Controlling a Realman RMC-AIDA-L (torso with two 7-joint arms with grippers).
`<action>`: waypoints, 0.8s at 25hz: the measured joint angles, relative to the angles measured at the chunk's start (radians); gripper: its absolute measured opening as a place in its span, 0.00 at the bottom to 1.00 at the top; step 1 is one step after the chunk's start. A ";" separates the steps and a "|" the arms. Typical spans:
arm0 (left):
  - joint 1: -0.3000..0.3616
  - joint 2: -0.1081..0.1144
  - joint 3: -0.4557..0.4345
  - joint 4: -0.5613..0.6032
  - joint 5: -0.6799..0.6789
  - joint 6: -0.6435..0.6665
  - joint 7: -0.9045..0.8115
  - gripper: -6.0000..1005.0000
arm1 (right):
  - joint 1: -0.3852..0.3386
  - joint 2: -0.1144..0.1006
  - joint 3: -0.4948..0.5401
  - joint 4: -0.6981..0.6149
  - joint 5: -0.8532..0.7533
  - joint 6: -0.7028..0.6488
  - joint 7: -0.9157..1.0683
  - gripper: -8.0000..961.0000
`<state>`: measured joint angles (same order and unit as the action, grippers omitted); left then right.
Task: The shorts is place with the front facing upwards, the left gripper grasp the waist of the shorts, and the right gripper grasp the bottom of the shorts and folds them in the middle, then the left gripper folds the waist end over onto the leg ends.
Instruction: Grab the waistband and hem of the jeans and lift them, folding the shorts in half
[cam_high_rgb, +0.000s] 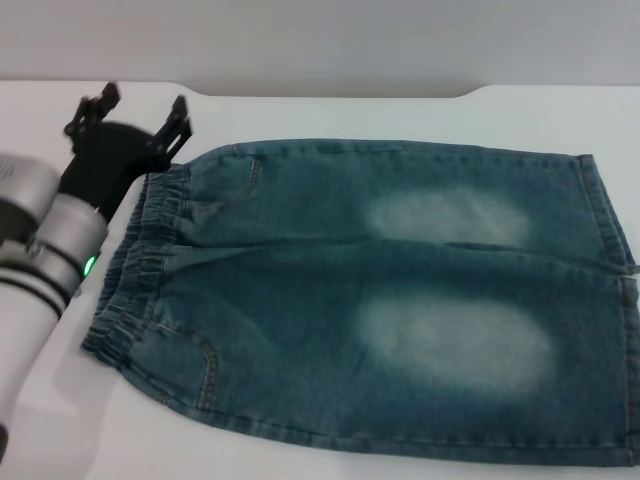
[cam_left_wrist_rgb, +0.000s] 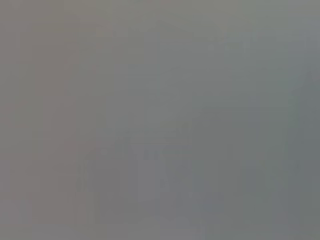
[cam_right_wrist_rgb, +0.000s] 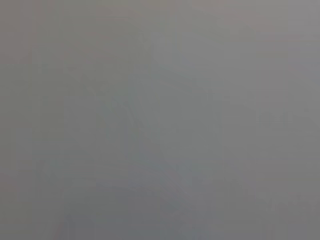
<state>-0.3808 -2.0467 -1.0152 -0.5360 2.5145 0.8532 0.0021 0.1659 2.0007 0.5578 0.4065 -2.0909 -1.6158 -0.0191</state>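
The blue-green denim shorts (cam_high_rgb: 380, 300) lie flat on the white table, both pale thigh patches facing up. Their gathered elastic waist (cam_high_rgb: 135, 265) points to the left, and the bottom of the shorts (cam_high_rgb: 615, 300), the two straight hemmed leg ends, reaches the right edge of the head view. My left gripper (cam_high_rgb: 138, 112), a black claw on a silver arm with a green light, hovers open by the far corner of the waist with nothing between its fingers. The right gripper is out of view. Both wrist views show only flat grey.
The white table (cam_high_rgb: 400, 115) runs behind the shorts to a grey back wall. A strip of bare table (cam_high_rgb: 90, 420) shows in front of the waist, beside my left arm (cam_high_rgb: 40, 260).
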 joint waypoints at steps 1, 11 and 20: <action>0.000 0.003 -0.022 -0.031 0.026 -0.037 0.001 0.83 | -0.003 -0.038 0.002 0.066 0.001 0.045 0.001 0.61; 0.074 0.005 -0.291 -0.514 0.292 -0.694 0.005 0.83 | -0.136 -0.267 0.428 0.785 0.003 0.966 -0.281 0.61; 0.117 -0.007 -0.452 -0.971 0.311 -1.386 0.119 0.83 | -0.264 0.039 1.110 1.310 -0.212 1.996 -0.619 0.61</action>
<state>-0.2643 -2.0533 -1.4676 -1.5072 2.8253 -0.5328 0.1214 -0.0978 2.0399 1.6677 1.7167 -2.3025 0.3803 -0.6376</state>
